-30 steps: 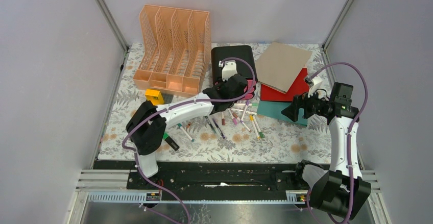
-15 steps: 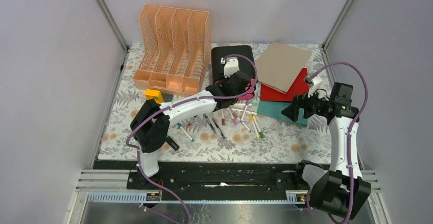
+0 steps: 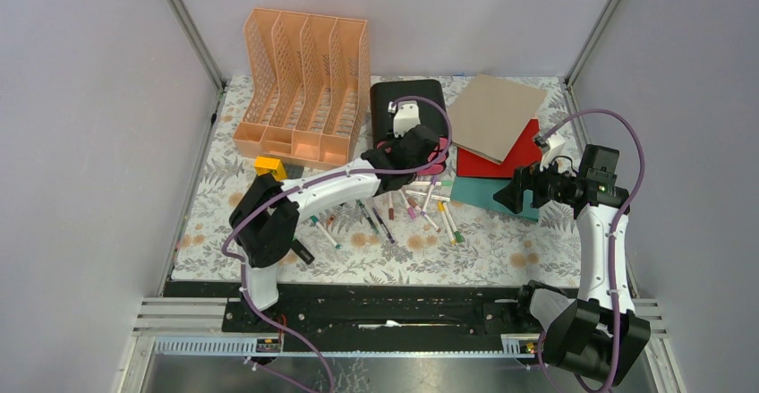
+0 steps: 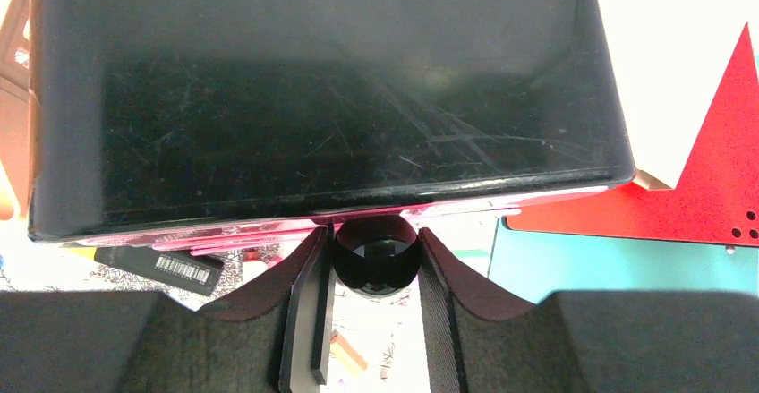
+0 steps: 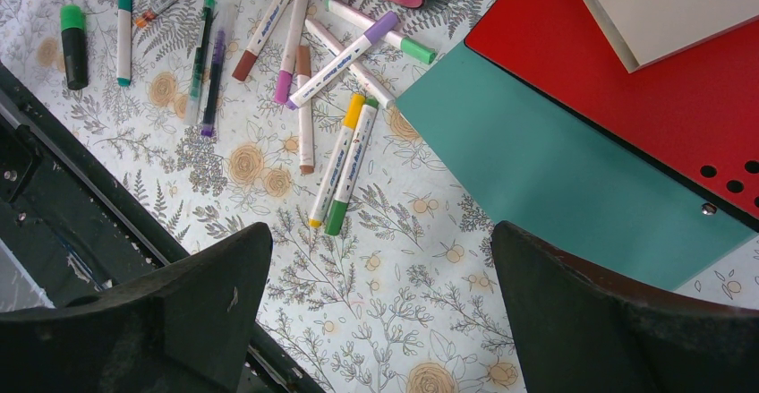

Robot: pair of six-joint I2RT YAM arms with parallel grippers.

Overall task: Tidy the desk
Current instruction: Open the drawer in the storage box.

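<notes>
1. The desk [image 3: 501,250], a flat tabletop under a pale cloth printed with grey ferns and tan flowers, fills the floor of the cell in front of both arm bases.
2. The left gripper [image 4: 371,236] is at the pink drawer front [image 4: 268,230] of a glossy black drawer box [image 4: 331,89]. Its fingers stand narrow on either side of a round black knob [image 4: 376,263], pinching it.
3. The right gripper [image 5: 380,232] hangs above the cloth with its fingers spread wide, holding nothing.
4. Loose felt-tip markers [image 5: 345,57] lie scattered between the arms, just in front of the box.
5. A teal flat board [image 5: 555,169] lies partly under a red flat board [image 5: 644,89], and a tan cardboard sheet [image 3: 495,115] lies on top, just right of the box.
6. An orange slotted file rack [image 3: 300,80] stands at the far left, with a small yellow block [image 3: 270,169] in front of it.
</notes>
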